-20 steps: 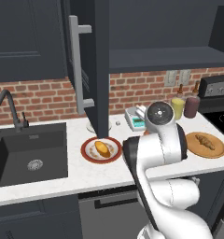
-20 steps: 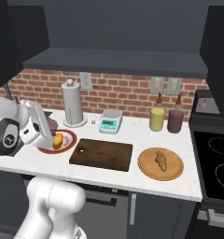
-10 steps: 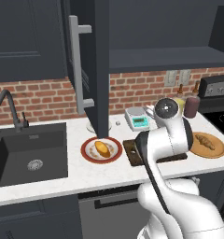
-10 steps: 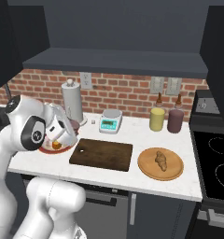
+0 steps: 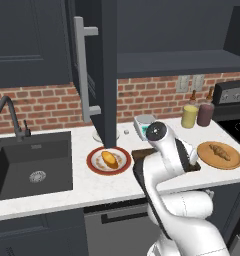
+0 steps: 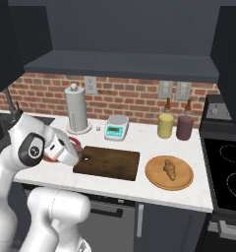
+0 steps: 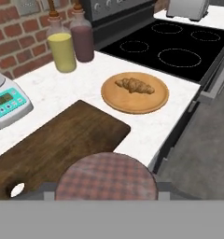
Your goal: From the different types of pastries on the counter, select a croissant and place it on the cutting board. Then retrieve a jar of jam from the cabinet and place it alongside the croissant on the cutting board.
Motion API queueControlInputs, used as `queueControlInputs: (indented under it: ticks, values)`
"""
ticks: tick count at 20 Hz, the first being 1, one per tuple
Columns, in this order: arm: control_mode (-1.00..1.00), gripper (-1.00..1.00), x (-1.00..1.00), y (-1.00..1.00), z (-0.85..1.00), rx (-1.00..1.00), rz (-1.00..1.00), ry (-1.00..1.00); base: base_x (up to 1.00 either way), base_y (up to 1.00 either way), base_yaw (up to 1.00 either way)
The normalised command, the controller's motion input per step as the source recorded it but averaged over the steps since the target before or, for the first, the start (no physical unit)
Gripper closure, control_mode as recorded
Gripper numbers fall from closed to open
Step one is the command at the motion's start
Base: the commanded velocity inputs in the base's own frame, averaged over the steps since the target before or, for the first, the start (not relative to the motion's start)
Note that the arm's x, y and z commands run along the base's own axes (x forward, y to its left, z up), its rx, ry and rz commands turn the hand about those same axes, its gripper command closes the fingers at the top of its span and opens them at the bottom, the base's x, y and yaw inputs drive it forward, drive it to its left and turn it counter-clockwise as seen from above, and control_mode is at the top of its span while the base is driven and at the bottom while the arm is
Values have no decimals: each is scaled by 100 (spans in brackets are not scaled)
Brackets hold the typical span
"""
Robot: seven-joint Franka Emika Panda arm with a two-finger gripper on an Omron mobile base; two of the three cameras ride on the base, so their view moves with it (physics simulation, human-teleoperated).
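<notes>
My gripper (image 7: 106, 190) is shut on the jar of jam (image 7: 106, 177); its reddish checked lid shows at the bottom of the hand view. The jar hangs over the near end of the dark cutting board (image 7: 62, 140) (image 6: 107, 162), by the board's small hole. The brown ridged croissant (image 7: 135, 85) (image 6: 169, 168) (image 5: 219, 151) lies on a round tan wooden plate (image 7: 132, 106), right of the board. The golden bun (image 5: 109, 159) rests on a red-rimmed plate on the white counter (image 5: 67, 185). The cabinet door with its grey bar handle (image 5: 82, 70) stands open.
A yellow bottle (image 7: 61, 51) and a maroon bottle (image 7: 82, 42) stand by the brick wall. A teal scale (image 7: 6, 100) sits behind the board, with a paper towel roll (image 6: 76, 109) to its left. The black stove (image 7: 170, 46) lies right and the sink (image 5: 32, 160) left.
My arm has swung rightward and lowered, bringing the hand and the jar from beside the red plate to the left end of the cutting board. The pastries have not moved.
</notes>
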Motion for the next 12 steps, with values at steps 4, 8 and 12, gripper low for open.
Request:
queueControlInputs:
  ticks: [4,8,12]
  values:
    - [-100,100,44,-18,-7,0,0,0,0,0,0]
    - [-100,100,83,-50,4,0,0,0,0,0,0]
    - [-100,100,3,4,-1,5,0,0,0,0,0]
